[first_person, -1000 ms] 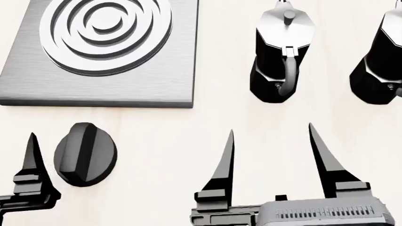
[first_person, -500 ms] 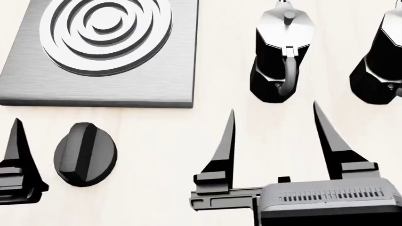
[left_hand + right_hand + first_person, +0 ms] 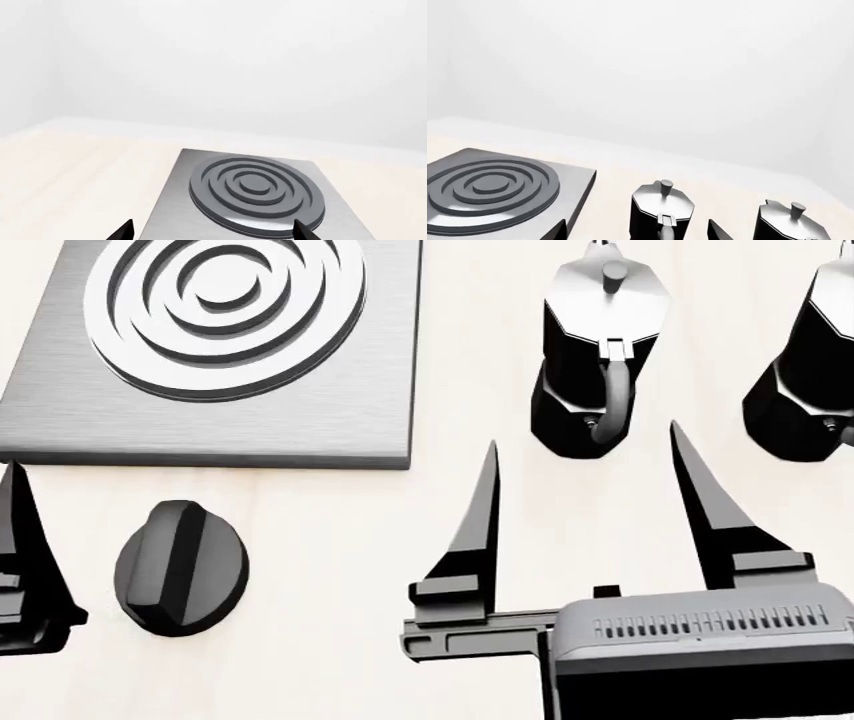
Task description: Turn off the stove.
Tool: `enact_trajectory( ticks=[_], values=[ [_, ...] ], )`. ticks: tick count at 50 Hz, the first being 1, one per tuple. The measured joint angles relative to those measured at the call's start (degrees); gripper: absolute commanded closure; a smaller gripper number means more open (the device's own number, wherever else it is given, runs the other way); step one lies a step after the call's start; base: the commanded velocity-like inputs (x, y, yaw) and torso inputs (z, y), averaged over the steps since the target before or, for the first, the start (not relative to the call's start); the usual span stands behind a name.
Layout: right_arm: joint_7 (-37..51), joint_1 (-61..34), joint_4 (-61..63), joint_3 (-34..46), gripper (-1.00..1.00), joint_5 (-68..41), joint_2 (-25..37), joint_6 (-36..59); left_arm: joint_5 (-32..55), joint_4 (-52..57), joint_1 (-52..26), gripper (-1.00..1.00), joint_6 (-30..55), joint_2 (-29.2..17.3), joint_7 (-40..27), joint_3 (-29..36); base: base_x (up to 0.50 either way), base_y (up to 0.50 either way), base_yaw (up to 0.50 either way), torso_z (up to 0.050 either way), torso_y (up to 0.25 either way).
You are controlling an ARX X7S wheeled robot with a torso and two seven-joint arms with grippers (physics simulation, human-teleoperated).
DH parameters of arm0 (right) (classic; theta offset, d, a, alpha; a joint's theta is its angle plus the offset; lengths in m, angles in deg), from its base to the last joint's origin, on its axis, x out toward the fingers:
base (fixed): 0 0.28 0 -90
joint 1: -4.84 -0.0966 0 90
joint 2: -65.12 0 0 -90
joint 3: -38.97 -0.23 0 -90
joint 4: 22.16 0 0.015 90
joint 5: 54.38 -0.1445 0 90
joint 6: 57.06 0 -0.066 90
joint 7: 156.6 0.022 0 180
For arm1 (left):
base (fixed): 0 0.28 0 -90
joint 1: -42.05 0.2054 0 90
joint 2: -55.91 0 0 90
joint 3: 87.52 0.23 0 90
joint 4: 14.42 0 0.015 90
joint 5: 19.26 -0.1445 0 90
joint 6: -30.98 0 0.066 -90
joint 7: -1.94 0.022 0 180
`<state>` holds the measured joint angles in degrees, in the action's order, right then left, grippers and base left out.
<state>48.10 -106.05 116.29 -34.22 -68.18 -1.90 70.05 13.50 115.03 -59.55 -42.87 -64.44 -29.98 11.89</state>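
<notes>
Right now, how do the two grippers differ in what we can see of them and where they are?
The right gripper shows both fingers, spread wide, near the left moka pot. The left gripper shows one finger at the head view's left edge, beside the knob; its wrist view shows two tips apart. Both are black, pointed, and hold nothing.

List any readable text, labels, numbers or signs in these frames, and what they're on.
None: no view shows any text.
Stove: plain brushed metal, no marks.
Knob: plain black, no dial marks or on/off label.
Two moka pots: no brand or label.
Right hand: only vent slots on its housing.
</notes>
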Motion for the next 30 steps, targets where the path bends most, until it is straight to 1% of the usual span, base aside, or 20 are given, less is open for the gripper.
enact_trajectory(
  ticks=[30],
  values=[
    [0.0,-4.1,0.9,0.4,-1.00,-1.1,-0.2,2.5,2.5,3.0,-2.2,-1.00,1.9,-0.3,-1.8,-0.5,0.00,0.00,0.00,0.000,0.000]
  ],
)
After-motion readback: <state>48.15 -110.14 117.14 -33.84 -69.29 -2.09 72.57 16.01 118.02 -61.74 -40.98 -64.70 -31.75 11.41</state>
